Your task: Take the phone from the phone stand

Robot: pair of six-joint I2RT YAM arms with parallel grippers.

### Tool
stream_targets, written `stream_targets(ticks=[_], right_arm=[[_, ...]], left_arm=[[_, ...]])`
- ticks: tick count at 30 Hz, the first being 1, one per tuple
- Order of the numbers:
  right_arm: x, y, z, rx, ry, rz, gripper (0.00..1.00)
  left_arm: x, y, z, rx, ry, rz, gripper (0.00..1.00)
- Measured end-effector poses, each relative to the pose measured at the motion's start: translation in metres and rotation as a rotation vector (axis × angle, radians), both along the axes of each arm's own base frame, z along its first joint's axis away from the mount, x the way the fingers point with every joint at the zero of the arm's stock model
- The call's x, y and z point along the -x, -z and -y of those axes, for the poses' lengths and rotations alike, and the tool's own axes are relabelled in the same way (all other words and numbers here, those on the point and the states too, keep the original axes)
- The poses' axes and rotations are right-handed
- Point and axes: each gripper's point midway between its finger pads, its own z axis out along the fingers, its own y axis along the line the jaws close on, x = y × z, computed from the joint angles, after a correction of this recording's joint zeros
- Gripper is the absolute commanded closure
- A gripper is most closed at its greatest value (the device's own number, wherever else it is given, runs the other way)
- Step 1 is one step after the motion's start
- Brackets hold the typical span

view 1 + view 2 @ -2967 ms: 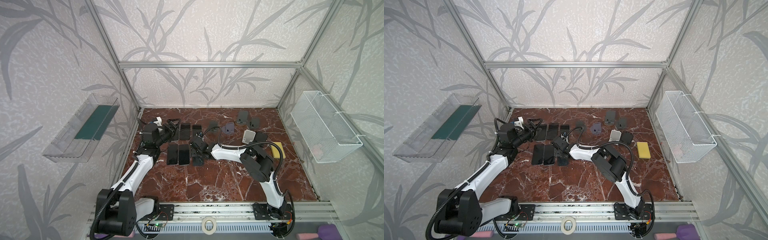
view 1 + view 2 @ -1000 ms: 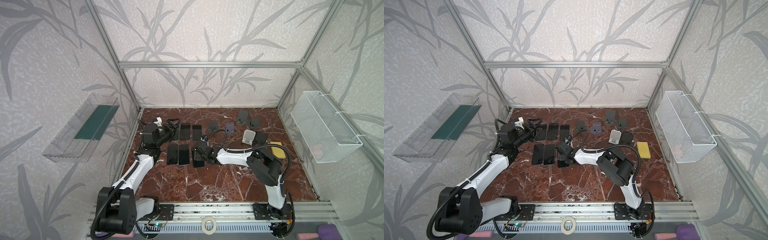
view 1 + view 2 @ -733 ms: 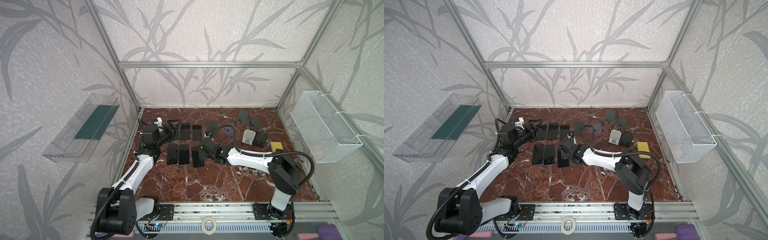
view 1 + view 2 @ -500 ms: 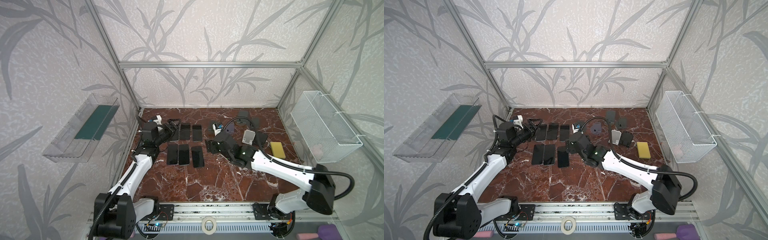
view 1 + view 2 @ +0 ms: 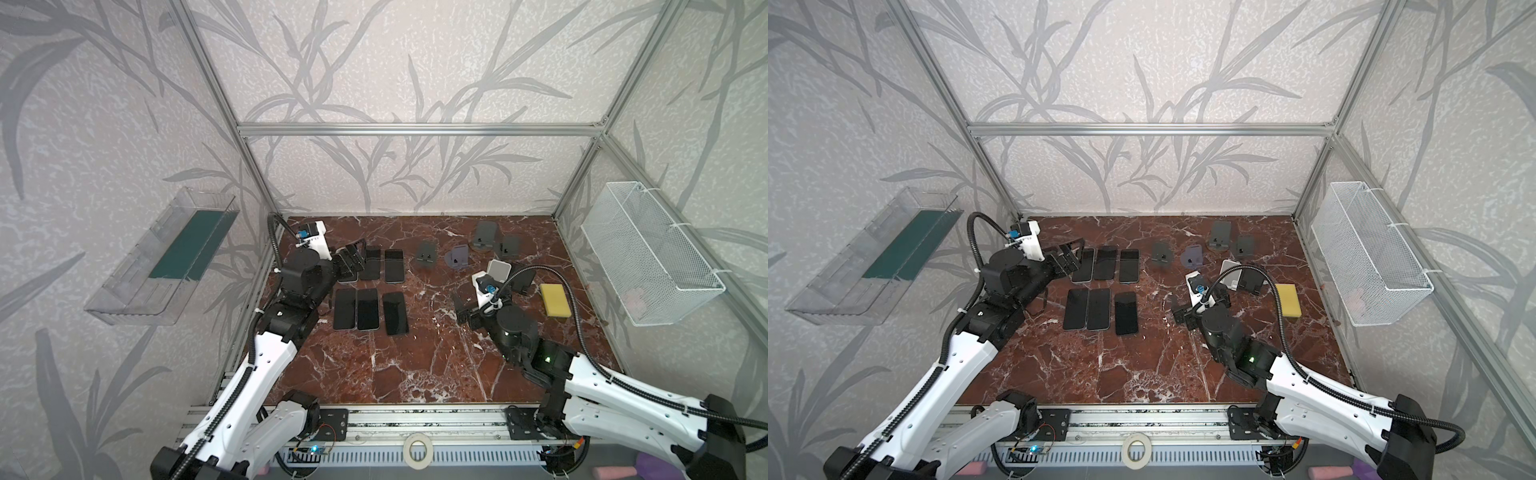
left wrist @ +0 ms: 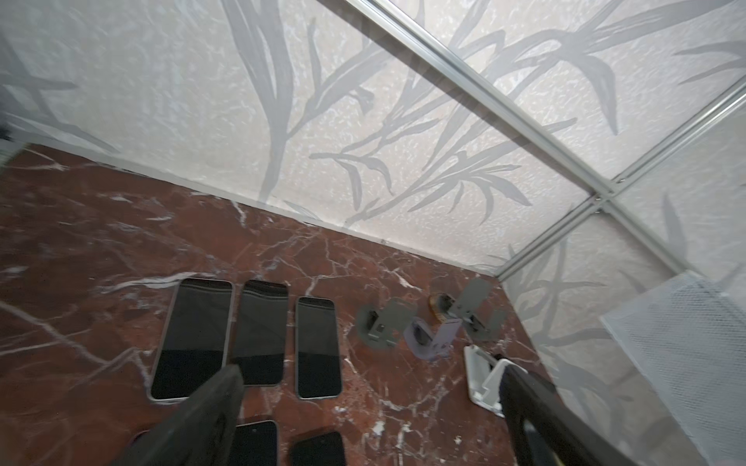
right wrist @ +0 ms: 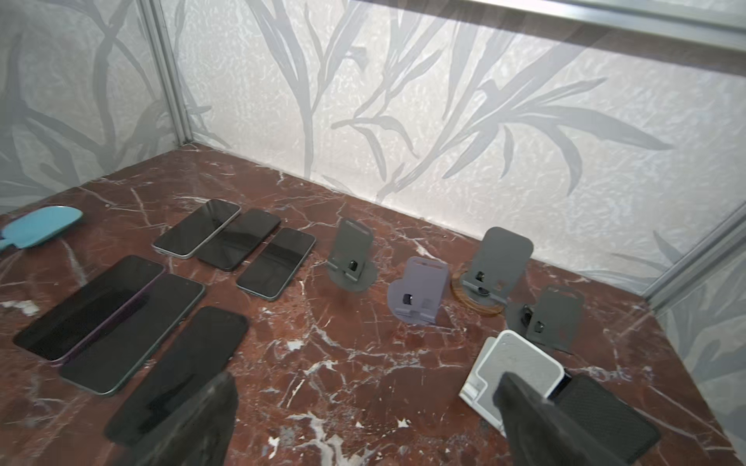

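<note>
Two robot arms hang empty over a marble floor (image 5: 415,374), where lifting a phone off its stand looks all but finished. Nearest the camera, the right gripper (image 7: 363,383) hovers just in front and to the left of the white stand (image 5: 498,270), jaws spread wide with nothing between them. Farther left of the white stand, the phone (image 5: 395,307) closest to that gripper lies flat and face up on the floor, at the end of a near row of three. A far row (image 5: 394,266) of three more lies just beyond. Over that row's outer end, well apart from the white stand, the left gripper (image 5: 352,259) is likewise splayed open and grips nothing. Behind the white stand, a lilac stand (image 7: 420,290) and the grey stands (image 7: 500,258) sit bare. A dark piece (image 7: 597,407) leans just to the right of the white stand, and whether it is a cased phone or another stand cannot be told. The sound move now is probably a straight lift away with jaws kept wide, so neither finger drags the phone and no cable sweeps the white stand. If the dark piece proves to be a phone, it likely wants a grip on its long edges and a pull up along the slope.
</note>
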Motion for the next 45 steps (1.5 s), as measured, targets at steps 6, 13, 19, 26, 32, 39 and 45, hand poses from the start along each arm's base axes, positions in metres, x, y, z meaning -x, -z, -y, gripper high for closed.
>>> stream_targets(ticks=[6, 13, 19, 26, 32, 39, 45], right_arm=[[0.013, 0.061, -0.004, 0.096, -0.109, 0.014, 0.01], [0.011, 0.054, -0.005, 0.072, -0.099, 0.061, 0.01], [0.011, 0.056, -0.01, 0.088, -0.128, 0.066, 0.01], [0.015, 0.057, -0.012, 0.102, -0.16, 0.075, 0.01], [0.019, 0.057, -0.015, 0.103, -0.194, 0.091, 0.01], [0.023, 0.062, -0.024, 0.162, -0.256, 0.104, 0.01], [0.023, 0.059, -0.024, 0.169, -0.261, 0.125, 0.01]], left_arm=[[0.01, 0.009, -0.031, -0.089, -0.143, 0.072, 0.01], [0.007, 0.056, -0.036, -0.196, -0.161, 0.11, 0.01], [-0.01, 0.072, -0.023, -0.287, -0.093, 0.103, 0.01], [-0.028, 0.101, -0.021, -0.341, -0.102, 0.096, 0.01], [-0.034, 0.117, -0.043, -0.435, -0.21, 0.096, 0.01], [-0.044, 0.146, -0.087, -0.569, -0.327, 0.012, 0.01], [-0.05, 0.174, -0.097, -0.651, -0.307, -0.079, 0.01]])
